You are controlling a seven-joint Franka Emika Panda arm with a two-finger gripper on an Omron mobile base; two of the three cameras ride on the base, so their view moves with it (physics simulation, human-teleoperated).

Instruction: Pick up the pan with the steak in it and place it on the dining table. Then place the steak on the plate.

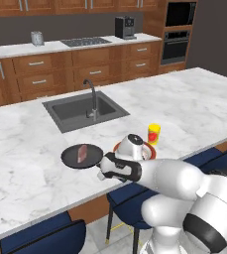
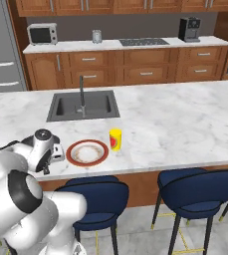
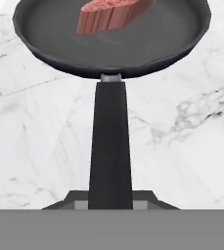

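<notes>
We hold the pan (image 1: pixel 82 156) by its handle (image 3: pixel 110 146), the claw (image 1: pixel 104 167) closed narrow on the handle's outer end. The pan hangs level over the tabletop (image 1: pixel 184 104), near its front edge and just left of the plate (image 2: pixel 87 152). From these views we cannot tell whether its base is touching the marble or hovering just above it. The steak (image 1: pixel 83 153) lies inside the pan, near its middle. A yellow bottle (image 2: pixel 115 140) stands just right of the plate, and the sink (image 1: pixel 85 109) sits further back.

We judge the step in hand to be setting the pan down on the tabletop. To do it well, we keep the pan flat, since a tilt would let the steak slide toward the rim. We lower straight down onto bare marble left of the plate, not over the plate's rim, which the arm partly hides in the left base view. We also stay well in from the front edge, so the long handle does not tip the pan off once we let go. Only when the base rests fully on the marble should we open the claw, then draw back along the handle's line to avoid nudging it. Leaving the pan close beside the plate keeps the later steak transfer short.
</notes>
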